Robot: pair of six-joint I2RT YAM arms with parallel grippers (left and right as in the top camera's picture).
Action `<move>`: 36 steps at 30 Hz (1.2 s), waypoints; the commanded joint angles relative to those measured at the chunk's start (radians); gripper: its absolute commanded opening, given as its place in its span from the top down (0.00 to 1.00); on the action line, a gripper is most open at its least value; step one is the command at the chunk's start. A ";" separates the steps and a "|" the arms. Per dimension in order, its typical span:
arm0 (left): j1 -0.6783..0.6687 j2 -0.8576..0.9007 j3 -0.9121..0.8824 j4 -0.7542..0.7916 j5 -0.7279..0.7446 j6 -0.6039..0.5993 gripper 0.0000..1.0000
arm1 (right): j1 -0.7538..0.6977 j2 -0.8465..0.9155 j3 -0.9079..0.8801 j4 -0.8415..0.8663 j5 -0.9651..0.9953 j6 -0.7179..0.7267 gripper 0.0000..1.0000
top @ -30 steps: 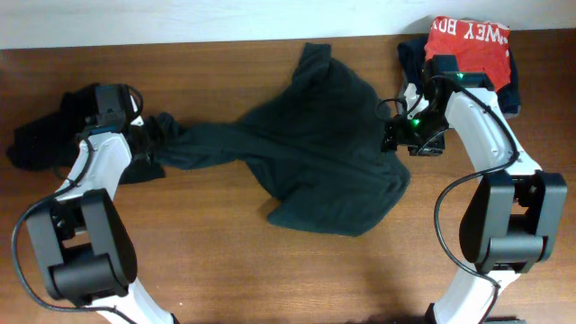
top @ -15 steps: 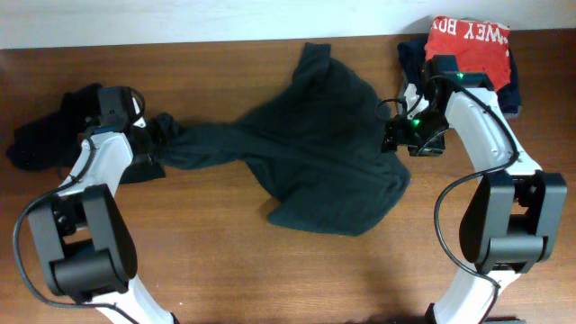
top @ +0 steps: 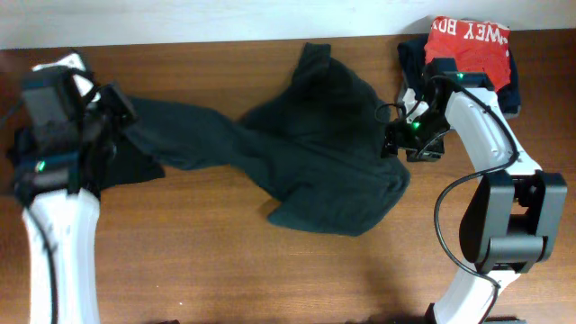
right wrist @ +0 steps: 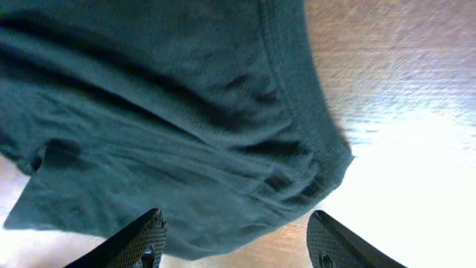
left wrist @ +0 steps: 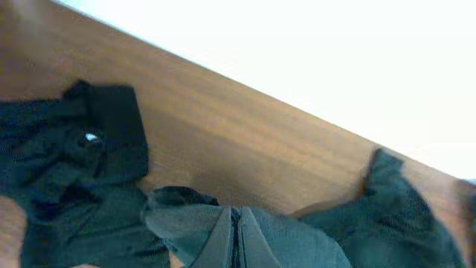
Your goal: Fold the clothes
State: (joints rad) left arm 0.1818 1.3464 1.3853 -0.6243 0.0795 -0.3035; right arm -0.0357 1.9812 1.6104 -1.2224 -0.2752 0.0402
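Overhead, the dark green T-shirt (top: 324, 153) stretches over the desk (top: 225, 261) from the blurred left gripper (top: 115, 110), seemingly clamped on a sleeve, to the right gripper (top: 394, 139); left wrist: its fingers (left wrist: 227, 238) pressed together on cloth; right wrist: its fingers (right wrist: 145, 238) apart, the hem just ahead.

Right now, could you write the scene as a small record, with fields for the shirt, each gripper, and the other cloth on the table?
shirt: dark green T-shirt, crumpled across the middle of the table
left gripper: shut on the shirt's left end
right gripper: open, over the shirt's right hem
other cloth: black garment at far left; red cloth with white letters at the far right corner
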 commanded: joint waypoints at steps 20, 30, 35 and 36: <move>0.003 -0.055 0.000 -0.076 -0.008 0.054 0.99 | 0.345 -0.224 -0.030 -0.192 0.024 0.030 0.34; 0.012 -0.055 -0.001 -0.077 -0.016 0.067 0.99 | 0.393 -0.224 -0.282 -0.038 0.180 0.390 0.34; 0.012 -0.055 -0.001 -0.081 -0.016 0.066 0.99 | 0.333 -0.223 -0.414 0.136 0.224 0.476 0.40; 0.012 -0.055 -0.001 -0.085 -0.016 0.066 0.99 | 0.318 -0.223 -0.432 0.163 0.224 0.480 0.41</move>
State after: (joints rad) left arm 0.1867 1.2987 1.3857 -0.7078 0.0711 -0.2539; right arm 0.3275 1.7664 1.2289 -1.1049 -0.1139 0.4210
